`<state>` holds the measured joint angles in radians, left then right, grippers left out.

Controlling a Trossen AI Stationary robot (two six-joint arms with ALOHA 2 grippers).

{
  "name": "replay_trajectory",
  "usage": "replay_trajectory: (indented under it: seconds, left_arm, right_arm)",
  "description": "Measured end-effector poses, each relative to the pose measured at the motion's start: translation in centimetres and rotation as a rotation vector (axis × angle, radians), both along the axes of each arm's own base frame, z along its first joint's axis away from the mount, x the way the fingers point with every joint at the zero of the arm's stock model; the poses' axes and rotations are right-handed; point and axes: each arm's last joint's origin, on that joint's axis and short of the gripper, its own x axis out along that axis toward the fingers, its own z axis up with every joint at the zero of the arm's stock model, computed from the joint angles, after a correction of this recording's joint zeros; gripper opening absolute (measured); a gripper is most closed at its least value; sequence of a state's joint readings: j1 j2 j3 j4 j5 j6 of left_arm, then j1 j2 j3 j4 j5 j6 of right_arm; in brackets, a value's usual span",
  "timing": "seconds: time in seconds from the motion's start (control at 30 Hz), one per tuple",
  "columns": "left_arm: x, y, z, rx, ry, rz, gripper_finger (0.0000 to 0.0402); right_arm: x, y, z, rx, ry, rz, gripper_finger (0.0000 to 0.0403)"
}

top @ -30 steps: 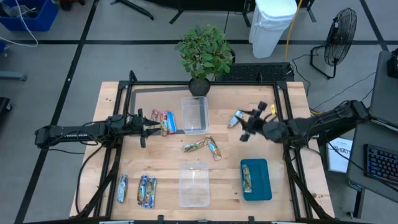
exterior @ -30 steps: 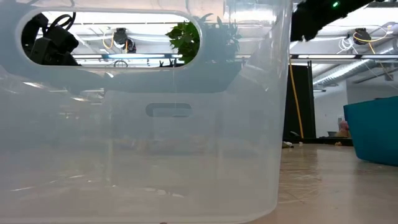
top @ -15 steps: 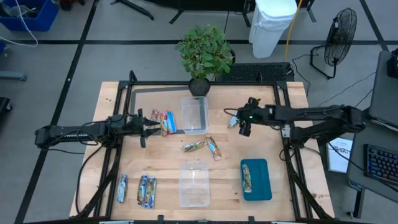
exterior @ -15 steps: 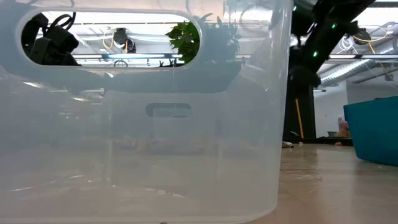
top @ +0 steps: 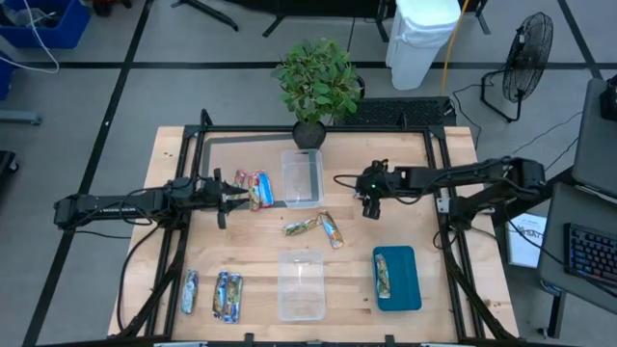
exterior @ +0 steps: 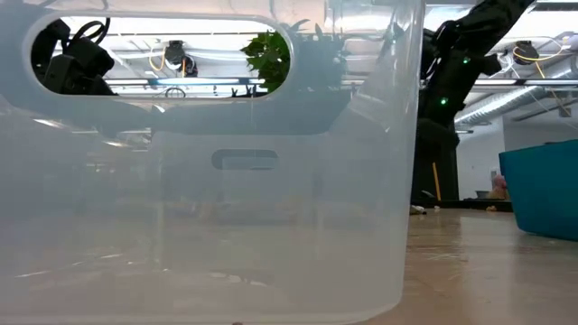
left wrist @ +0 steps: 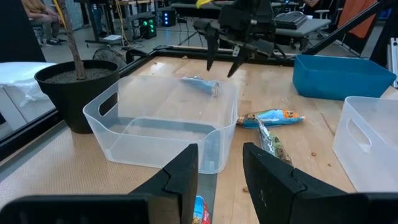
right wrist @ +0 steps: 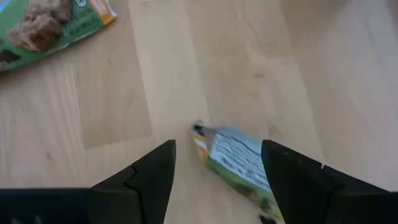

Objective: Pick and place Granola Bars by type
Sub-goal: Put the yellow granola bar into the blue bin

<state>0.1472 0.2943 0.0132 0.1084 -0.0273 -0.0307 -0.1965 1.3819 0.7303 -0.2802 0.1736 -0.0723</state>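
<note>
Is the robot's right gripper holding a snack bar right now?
No, the right gripper is open over the table, and the bar lies flat on the wood between its fingers, not yet grasped.

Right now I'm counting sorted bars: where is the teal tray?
In the high view the teal tray sits on the table's right side near the front edge, right of the front clear tub, with one granola bar lying in it.

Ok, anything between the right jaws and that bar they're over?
Nothing visible. The right gripper is open just above the green-wrapped bar, which lies alone on bare wood; the nearest other bar sits well clear.
</note>
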Motion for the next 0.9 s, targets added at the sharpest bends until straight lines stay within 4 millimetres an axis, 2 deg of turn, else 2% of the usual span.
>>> replay_trajectory:
  seconds: [0.5, 0.9]
  left_arm:
    - [0.0, 0.0, 0.0, 0.000, 0.002, 0.001, 0.0131]
    - [0.0, 0.0, 0.0, 0.000, 0.000, 0.001, 0.0131]
  right_arm:
    - [0.7, -0.1, -2.2, 0.009, 0.073, -0.002, 0.0224]
    - [0.7, -0.1, -2.3, 0.008, 0.078, -0.012, 0.0216]
